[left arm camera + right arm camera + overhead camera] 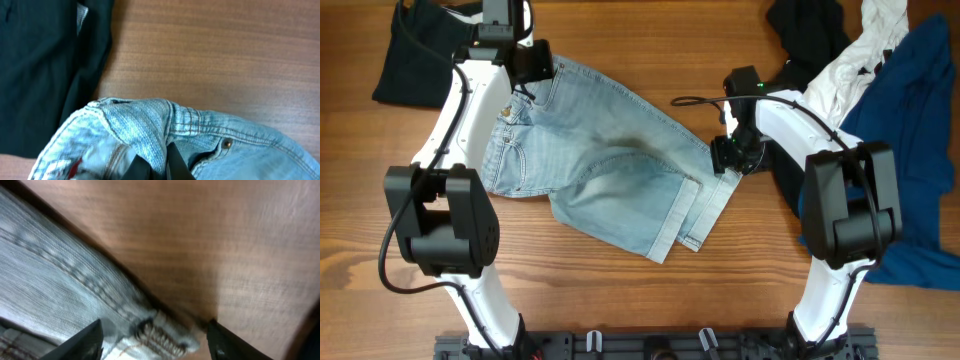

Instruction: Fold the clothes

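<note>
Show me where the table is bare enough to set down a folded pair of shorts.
Bare table: the front strip below the shorts; the top centre between the shorts and the black cloth; the left edge below the black garment. Crowded: the right side, under the white cloth and blue cloth.

The overhead view looks straight down from well above the bench [620, 290], taking in both arms and the denim shorts [610, 180] at the middle, with the arms' bases at the near edge. The left wrist view rides just behind the left pincer [157, 169], very near the shorts' waistband, facing the far edge with black cloth [40, 65] at its left. The right wrist view, close and blurred, looks past the right pincer [155, 339] at the shorts' hem and bare wood. All three share the shorts.
</note>
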Controlling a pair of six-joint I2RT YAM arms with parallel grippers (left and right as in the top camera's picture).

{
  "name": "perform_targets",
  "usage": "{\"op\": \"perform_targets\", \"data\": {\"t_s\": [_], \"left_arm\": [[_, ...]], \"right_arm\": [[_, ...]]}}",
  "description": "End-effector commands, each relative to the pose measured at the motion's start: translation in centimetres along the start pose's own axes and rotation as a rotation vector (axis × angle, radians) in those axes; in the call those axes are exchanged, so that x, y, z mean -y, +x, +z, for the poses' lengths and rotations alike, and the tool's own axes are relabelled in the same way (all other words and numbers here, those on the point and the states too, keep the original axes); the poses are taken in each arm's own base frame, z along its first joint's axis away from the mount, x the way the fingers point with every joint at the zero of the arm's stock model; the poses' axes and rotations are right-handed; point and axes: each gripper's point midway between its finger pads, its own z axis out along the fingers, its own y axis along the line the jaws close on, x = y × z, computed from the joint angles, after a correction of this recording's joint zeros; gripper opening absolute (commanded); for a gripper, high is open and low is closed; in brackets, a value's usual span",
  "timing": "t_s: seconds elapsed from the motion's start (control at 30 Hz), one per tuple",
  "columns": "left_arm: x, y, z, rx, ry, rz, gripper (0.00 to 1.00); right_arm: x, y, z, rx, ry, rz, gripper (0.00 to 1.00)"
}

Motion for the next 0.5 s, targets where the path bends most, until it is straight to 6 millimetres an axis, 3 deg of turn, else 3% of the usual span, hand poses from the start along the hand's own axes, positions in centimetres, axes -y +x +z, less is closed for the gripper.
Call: {"op": "perform_targets", "data": {"t_s": [0.0,0.1,0.2,0.33,0.47], "left_arm": [[-0.3,-1.6,-2.3,0.051,-0.007,-0.023,0.04],[-0.3,-1.7,-2.3,0.052,-0.007,-0.023,0.04],[-0.2,-1.8,-2.3,0.057,-0.006,-0.023,0.04],[-0.2,-1.8,-2.3,0.057,-0.005,-0.049,0.04],[0.0,-1.9,-2.3,0.06,0.009,-0.088,0.04]], "right_arm": [[-1.5,1.5,0.8,-0.035,-0.039,0.025,0.57],[-1.8,0.5,1.1,0.009,-0.044,0.042,0.41],[-1.8,-1.7,0.9,0.1,-0.062,0.076,0.04],[-1.5,-5.0,-0.2,0.216,-0.093,0.098,0.04],[-0.2,-9.4,-4.1,0.361,-0.108,0.087,0.04]]}}
